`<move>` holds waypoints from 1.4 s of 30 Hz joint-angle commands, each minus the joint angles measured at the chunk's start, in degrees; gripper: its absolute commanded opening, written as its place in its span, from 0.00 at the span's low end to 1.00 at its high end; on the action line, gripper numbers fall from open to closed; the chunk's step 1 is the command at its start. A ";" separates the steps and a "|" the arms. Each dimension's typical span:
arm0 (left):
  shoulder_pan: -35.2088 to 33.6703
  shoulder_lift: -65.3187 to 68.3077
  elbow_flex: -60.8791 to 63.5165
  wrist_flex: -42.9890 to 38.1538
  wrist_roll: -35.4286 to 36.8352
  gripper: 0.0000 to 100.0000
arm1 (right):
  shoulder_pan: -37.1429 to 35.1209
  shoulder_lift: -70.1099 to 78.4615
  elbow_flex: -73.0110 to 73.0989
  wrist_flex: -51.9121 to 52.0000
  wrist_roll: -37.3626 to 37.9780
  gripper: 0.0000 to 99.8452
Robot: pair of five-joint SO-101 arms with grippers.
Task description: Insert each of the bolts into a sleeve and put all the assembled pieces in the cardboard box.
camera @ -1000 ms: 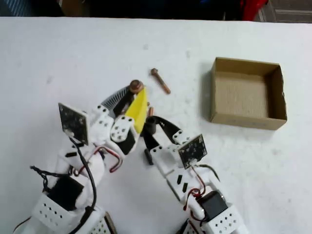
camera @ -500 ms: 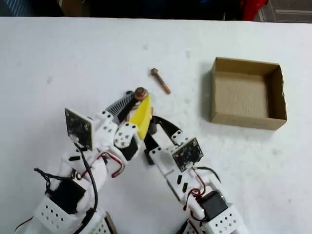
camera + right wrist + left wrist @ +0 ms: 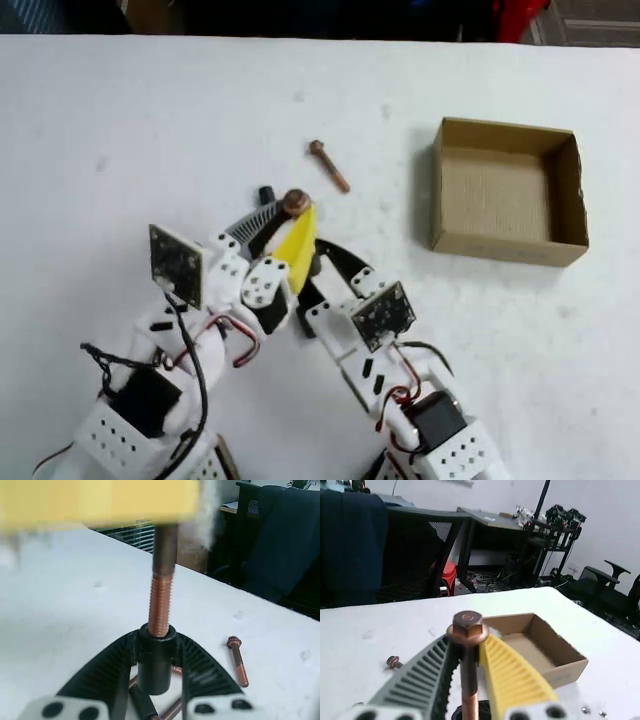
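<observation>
Left end effector (image 3: 467, 649): closed narrow on a copper bolt (image 3: 468, 685) just below its hex head, with the shank hanging down. Right end effector (image 3: 156, 652): black fingers clamped on a black sleeve (image 3: 156, 672), which is held upright with its bore facing up. The bolt's threaded tip sits at the sleeve's mouth and appears just entered; I cannot tell how deep.

Step in hand, as I judge it: insertion. To do it well I would hold the right arm steady, line the shank up with the bore, and lower the left arm straight and slowly. Any tilt would likely jam the threads on the rim. I would loosen the left grip only once the head nears the sleeve.

Outward: loose parts (image 3: 142, 702), a black sleeve and copper bolts, lie under and just beyond the left end effector. Another bolt (image 3: 329, 166) lies on the counter (image 3: 150, 120) just beyond both end effectors. The cardboard box (image 3: 500, 243) stands open, well apart, with no assembled piece in it.
</observation>
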 commanded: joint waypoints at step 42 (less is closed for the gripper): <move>-0.92 -1.01 10.99 -2.81 -0.62 0.02 | -0.04 -0.75 0.18 0.04 0.79 0.02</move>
